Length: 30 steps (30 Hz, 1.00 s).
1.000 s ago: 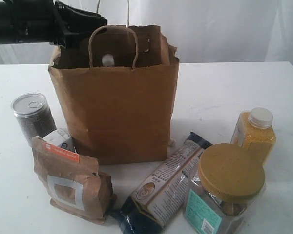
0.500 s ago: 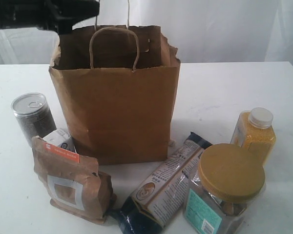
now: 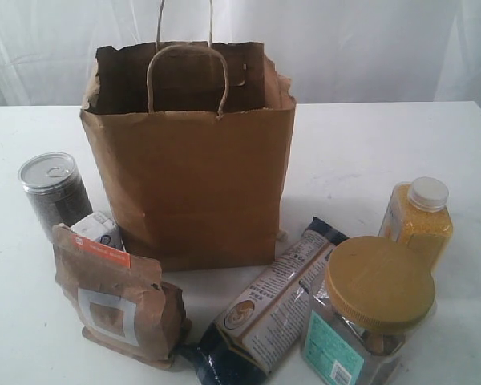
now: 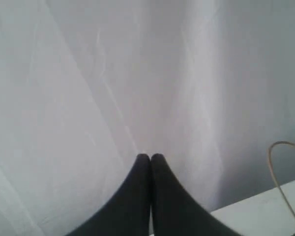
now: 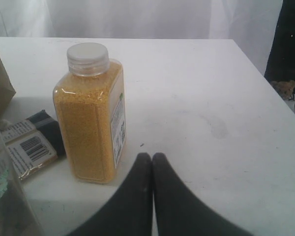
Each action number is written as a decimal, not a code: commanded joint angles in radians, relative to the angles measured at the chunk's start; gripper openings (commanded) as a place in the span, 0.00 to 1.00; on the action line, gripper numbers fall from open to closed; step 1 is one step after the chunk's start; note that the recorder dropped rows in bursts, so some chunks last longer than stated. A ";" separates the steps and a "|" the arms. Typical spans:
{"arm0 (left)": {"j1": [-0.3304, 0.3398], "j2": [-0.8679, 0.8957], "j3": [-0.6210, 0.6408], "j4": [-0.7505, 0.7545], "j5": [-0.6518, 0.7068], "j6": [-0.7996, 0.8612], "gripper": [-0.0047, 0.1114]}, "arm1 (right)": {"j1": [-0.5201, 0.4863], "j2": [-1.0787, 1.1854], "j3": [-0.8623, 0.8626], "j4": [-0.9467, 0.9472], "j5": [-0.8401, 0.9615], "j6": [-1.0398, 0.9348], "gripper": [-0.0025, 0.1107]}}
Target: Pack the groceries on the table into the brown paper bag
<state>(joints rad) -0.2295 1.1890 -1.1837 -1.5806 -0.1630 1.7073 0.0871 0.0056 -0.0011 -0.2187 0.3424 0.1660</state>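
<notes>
The brown paper bag [image 3: 188, 152] stands upright at mid-table with its mouth open. Around it on the table [image 3: 361, 144] stand the grey can [image 3: 54, 192], the small white-blue carton [image 3: 98, 229] and the brown orange-striped pouch [image 3: 116, 295] on the left. The long dark-blue packet [image 3: 264, 305], the gold-lidded jar [image 3: 369, 313] and the yellow bottle [image 3: 417, 218] are on the right. Neither arm shows in the exterior view. My left gripper [image 4: 150, 157] is shut and empty, facing the white curtain. My right gripper [image 5: 152, 156] is shut and empty, just beside the yellow bottle [image 5: 91, 113].
A white curtain [image 3: 369, 40] hangs behind the table. The table's right edge [image 5: 255, 69] lies well to the right of the bottle, with dark space and a small toy [image 5: 287, 91] beyond it. One cord handle [image 4: 282, 182] of the bag shows in the left wrist view.
The left arm, which reached over the bag's mouth from the upper left, has drawn back out of the exterior view. A white object seen inside the bag a second ago no longer shows.
</notes>
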 commanded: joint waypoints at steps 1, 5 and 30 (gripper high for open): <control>-0.003 -0.014 0.007 -0.033 -0.057 -0.007 0.04 | -0.008 -0.006 0.001 0.000 0.000 -0.003 0.02; -0.003 -0.014 0.044 -0.033 -0.116 0.026 0.04 | -0.008 -0.006 0.001 0.000 0.000 -0.003 0.02; 0.235 -0.345 0.577 1.649 -0.001 -1.779 0.04 | -0.008 -0.006 0.001 0.000 0.000 -0.003 0.02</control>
<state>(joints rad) -0.0235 0.9297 -0.6861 0.0681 -0.1521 -0.0649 0.0871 0.0056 -0.0011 -0.2187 0.3424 0.1660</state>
